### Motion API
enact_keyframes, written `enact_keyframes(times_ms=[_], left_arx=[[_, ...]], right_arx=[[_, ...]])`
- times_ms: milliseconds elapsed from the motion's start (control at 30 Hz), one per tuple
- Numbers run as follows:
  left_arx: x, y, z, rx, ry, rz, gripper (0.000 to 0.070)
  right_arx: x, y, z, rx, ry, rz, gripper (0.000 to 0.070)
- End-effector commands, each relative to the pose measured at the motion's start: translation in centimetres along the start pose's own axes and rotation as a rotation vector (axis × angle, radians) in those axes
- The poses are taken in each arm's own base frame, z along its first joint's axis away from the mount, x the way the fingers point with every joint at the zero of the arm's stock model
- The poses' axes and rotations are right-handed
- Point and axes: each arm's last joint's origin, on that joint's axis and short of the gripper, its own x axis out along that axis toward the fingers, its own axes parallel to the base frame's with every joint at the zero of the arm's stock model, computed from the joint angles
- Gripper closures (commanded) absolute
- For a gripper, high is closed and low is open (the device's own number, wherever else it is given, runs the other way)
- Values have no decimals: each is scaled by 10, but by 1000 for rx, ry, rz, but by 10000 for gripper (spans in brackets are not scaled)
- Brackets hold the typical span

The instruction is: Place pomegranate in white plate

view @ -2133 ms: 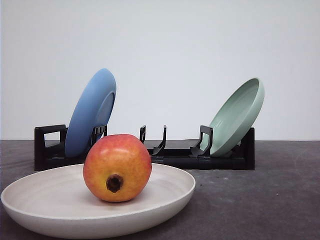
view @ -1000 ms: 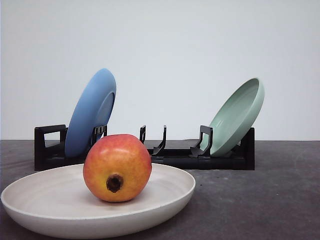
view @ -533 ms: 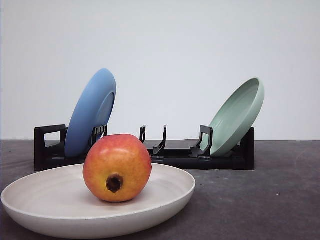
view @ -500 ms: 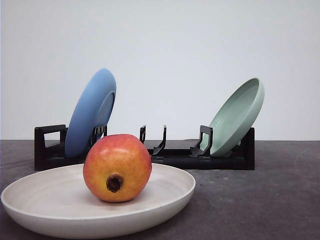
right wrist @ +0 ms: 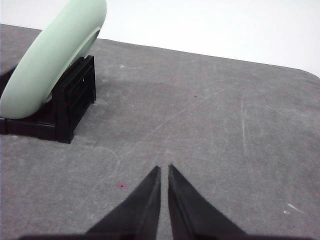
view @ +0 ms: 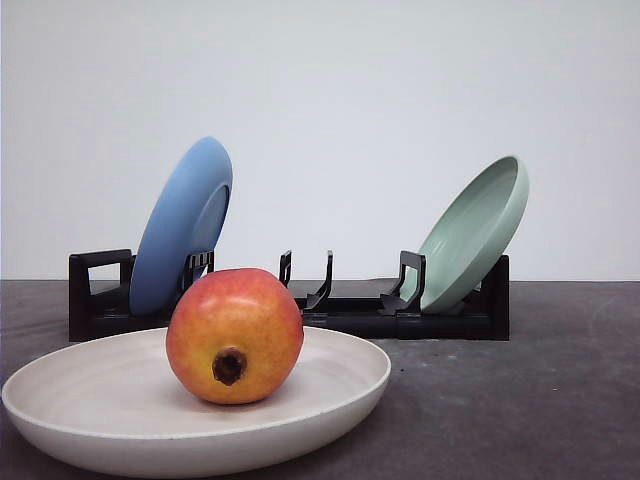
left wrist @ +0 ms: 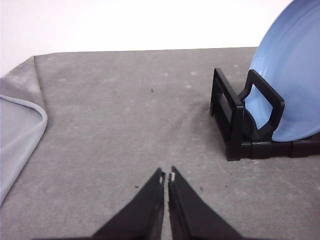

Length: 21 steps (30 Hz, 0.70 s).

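While both arms are held low over bare grey desk, the left gripper [left wrist: 166,176] is seen with its black jaws drawn together to a hairline gap and nothing between them, and the right gripper [right wrist: 164,169] is likewise closed on nothing. Ahead of the left gripper stands the left end of the black dish rack [left wrist: 235,125], carrying the blue plate [left wrist: 292,75] on edge; a grey cloth [left wrist: 20,125] is draped at the desk's edge to the other side. Ahead of the right gripper, the rack's right end is seen bearing the mint-green plate [right wrist: 50,55].

In the front view the pomegranate [view: 234,335] is found resting inside the white plate [view: 60,400], which lies flat near the desk's front edge, toward the left. The fruit's axis is laid roughly level, its dark calyx turned toward the camera. The fruit is clear of both grippers, so which arm is nearer cannot be told. The placement is judged complete, no further move being called for.
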Motion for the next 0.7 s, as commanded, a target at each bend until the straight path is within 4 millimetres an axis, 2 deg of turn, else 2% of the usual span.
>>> enact_keyframes(times_ms=[0, 667], left_arx=[[1, 0, -4, 1, 12, 0, 700], [1, 0, -4, 1, 12, 0, 700]], right_arx=[[0, 0, -2, 6, 12, 0, 675], [0, 0, -2, 6, 12, 0, 675]])
